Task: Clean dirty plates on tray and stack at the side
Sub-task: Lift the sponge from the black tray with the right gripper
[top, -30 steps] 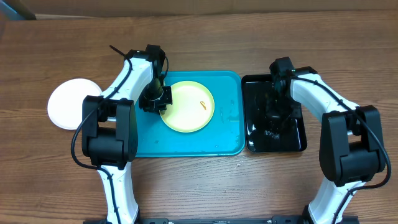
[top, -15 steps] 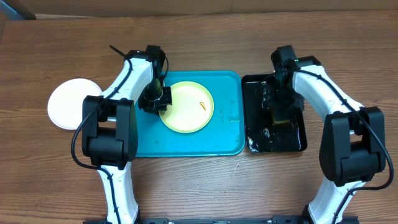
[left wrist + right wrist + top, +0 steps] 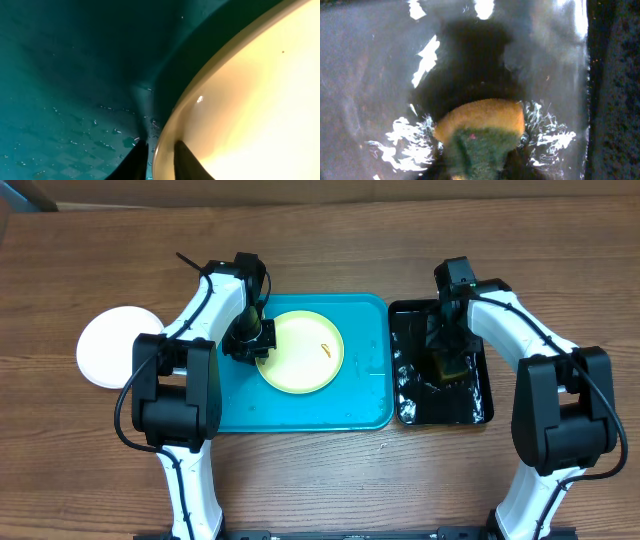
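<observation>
A pale yellow-green plate (image 3: 303,351) with an orange-brown smear lies on the turquoise tray (image 3: 300,410). My left gripper (image 3: 255,340) is slightly open around the plate's left rim, one finger inside and one outside, as the left wrist view (image 3: 156,161) shows on the plate (image 3: 250,100). A white plate (image 3: 108,346) lies on the table at the far left. My right gripper (image 3: 447,358) is open at a yellow and green sponge (image 3: 480,132) over the wet black tray (image 3: 475,405). The third plate is out of view.
The black tray (image 3: 370,75) holds soapy water and foam. It stands right against the turquoise tray's right edge. Bare wooden table (image 3: 320,470) lies in front of both trays.
My right gripper has moved toward the back of the black tray. The left arm and the plate have not moved.
</observation>
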Motion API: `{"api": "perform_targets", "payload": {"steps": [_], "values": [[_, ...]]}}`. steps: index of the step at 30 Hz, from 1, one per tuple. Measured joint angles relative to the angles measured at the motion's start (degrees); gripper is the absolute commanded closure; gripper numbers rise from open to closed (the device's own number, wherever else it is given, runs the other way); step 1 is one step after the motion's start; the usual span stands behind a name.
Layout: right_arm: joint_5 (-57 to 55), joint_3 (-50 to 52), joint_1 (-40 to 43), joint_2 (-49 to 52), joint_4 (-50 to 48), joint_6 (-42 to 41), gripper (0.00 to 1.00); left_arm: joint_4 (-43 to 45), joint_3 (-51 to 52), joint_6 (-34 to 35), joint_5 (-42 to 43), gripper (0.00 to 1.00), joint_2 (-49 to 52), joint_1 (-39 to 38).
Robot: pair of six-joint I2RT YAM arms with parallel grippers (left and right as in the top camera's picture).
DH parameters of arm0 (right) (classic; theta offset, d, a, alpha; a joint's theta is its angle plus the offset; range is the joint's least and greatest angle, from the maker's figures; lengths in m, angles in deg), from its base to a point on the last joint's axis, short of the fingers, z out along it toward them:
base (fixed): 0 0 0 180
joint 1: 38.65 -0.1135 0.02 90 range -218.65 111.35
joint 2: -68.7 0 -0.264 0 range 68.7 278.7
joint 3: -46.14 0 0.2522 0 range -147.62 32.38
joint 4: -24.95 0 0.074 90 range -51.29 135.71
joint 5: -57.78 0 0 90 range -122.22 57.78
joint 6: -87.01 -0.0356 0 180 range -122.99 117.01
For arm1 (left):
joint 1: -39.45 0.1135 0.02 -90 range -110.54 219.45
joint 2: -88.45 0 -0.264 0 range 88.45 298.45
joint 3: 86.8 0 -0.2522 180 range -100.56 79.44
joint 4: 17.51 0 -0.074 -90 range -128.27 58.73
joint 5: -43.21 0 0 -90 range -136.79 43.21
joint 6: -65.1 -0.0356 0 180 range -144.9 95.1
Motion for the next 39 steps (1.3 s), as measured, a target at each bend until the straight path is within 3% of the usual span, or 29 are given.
{"api": "perform_targets", "payload": {"steps": [11, 19, 25, 27, 29, 30, 39], "values": [[0.09, -4.37, 0.07, 0.02, 9.25, 0.11, 0.26, 0.66, 0.0, -0.02, -0.61, 0.67, 0.0, 0.0], [-0.79, -1.9, 0.48, 0.04, 7.52, 0.04, 0.32, 0.85, 0.0, -0.02, -0.66, 0.66, 0.0, 0.0], [-0.74, -1.51, 1.51, 0.07, 6.95, 0.09, 0.31, 1.64, 0.0, -0.02, -0.68, 0.62, 0.0, 0.0], [-0.66, -1.51, 1.97, 0.07, 7.1, 0.2, 0.34, 1.73, 0.0, -0.02, -0.68, 0.62, 0.0, 0.0], [-0.52, -1.51, 2.49, 0.07, 7.13, 0.5, 0.49, 1.73, 0.0, -0.02, -0.68, 0.62, 0.0, 0.0], [-0.33, -1.51, 2.78, 0.07, 7.13, 0.57, 0.49, 1.75, 0.0, -0.02, -0.7, 0.62, 0.0, 0.0], [4.2, -0.31, 3.76, 0.07, 6.64, 0.35, 0.39, 2.01, 0.0, -0.02, -0.79, 0.59, 0.0, 0.0]]}}
